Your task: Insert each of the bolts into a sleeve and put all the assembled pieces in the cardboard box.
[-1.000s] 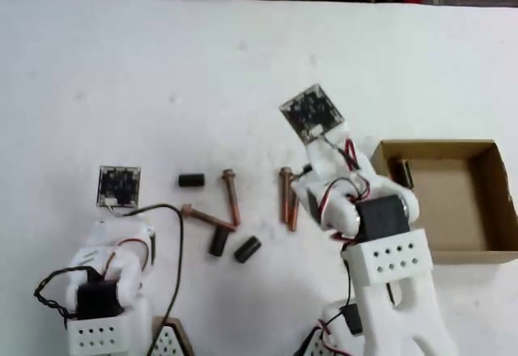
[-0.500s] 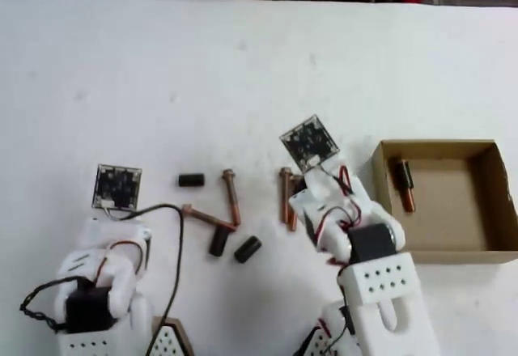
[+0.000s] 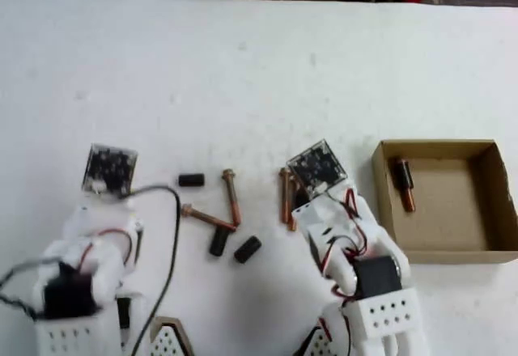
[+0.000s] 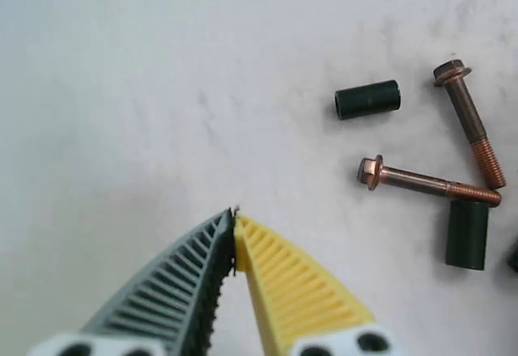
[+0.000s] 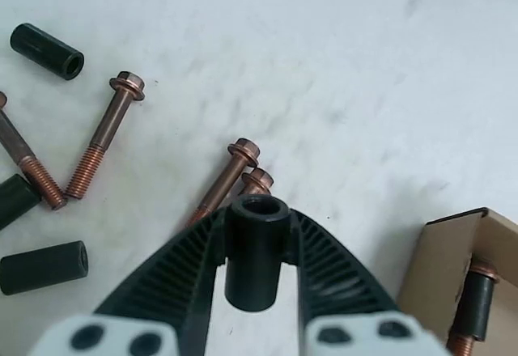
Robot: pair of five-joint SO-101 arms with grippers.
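Two ribbed fingers of the right gripper clamp a black sleeve beside paired copper bolts near the cardboard box, the left gripper pinched empty; a seemingly tip-only grip could let the sleeve tilt and jam insertion.

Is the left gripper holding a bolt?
No, the left gripper is shut with nothing between its tips; the nearest bolt lies apart on the table.
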